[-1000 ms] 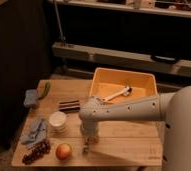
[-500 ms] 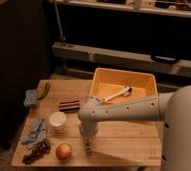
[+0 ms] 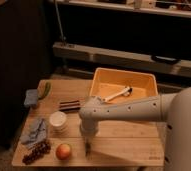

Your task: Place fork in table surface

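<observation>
My gripper (image 3: 87,144) points straight down over the front of the wooden slatted table surface (image 3: 126,142), just right of the apple (image 3: 64,151). It is shut on the fork (image 3: 88,149), a slim dark sliver that hangs from the fingers with its lower end at or just above the wood. The white arm (image 3: 134,107) reaches in from the right, across the front of the bin.
A yellow-orange bin (image 3: 139,80) with a cream spoon-like utensil (image 3: 116,94) stands at the back. A white cup (image 3: 58,121), blue cloth (image 3: 35,131), grapes (image 3: 36,151), blue sponge (image 3: 31,97), a green item (image 3: 45,89) and a dark bar (image 3: 69,105) fill the left half.
The gripper has shifted only very slightly next to the apple. Nothing else has moved.
</observation>
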Action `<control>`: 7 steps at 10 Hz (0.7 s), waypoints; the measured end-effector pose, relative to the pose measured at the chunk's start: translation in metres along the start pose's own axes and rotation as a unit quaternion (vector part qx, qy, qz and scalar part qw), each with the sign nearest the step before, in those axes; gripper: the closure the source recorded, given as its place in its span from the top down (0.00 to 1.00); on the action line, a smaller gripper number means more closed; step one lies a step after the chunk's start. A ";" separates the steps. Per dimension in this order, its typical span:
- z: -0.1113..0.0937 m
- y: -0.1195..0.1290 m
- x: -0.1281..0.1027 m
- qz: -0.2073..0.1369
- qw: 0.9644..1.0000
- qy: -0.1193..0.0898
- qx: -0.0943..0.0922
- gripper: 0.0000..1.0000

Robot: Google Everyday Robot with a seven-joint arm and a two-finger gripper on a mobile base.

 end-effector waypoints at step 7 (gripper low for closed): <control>-0.152 -0.012 0.023 -0.021 0.995 0.053 0.077 0.00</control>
